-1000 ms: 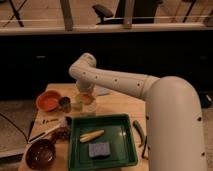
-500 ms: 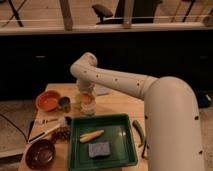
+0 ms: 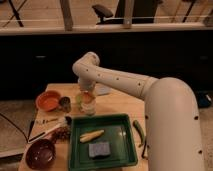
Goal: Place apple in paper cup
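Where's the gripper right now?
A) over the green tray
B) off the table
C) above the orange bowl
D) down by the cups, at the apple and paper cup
D: the gripper hangs at the apple above the paper cup, behind the green tray.

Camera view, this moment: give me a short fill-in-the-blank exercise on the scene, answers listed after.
1. The gripper hangs directly over the ____ cup.
2. The apple sits at the paper cup, just behind the ____ tray.
3. The orange bowl stands to the image-____ of the dark metallic cup.

Answers: paper; green; left
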### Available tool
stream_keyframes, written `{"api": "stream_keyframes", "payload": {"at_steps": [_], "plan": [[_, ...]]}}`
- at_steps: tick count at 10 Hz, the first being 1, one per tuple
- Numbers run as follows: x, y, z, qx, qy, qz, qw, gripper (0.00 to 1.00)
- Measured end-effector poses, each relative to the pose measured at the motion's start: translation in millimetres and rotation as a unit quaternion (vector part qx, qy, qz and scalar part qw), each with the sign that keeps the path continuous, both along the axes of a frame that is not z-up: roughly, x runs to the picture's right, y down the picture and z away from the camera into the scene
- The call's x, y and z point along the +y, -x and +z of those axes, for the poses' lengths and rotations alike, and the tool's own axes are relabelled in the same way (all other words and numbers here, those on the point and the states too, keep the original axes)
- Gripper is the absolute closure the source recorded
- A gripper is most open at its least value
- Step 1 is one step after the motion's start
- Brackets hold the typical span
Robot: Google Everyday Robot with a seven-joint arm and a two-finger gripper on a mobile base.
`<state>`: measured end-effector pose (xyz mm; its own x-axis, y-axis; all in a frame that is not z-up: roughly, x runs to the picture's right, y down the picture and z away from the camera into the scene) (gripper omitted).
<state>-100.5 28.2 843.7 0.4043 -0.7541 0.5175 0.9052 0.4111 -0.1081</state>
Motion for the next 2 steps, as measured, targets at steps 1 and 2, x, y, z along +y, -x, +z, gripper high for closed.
{"api": "stream_keyframes", "payload": {"at_steps": [1, 2], "plan": [[0.1, -0.8, 0.9, -0.002, 0.003, 0.002, 1.0, 1.0], [-0.2, -0.6, 1.6, -0.005, 0.006, 0.003, 1.0, 1.0]]}}
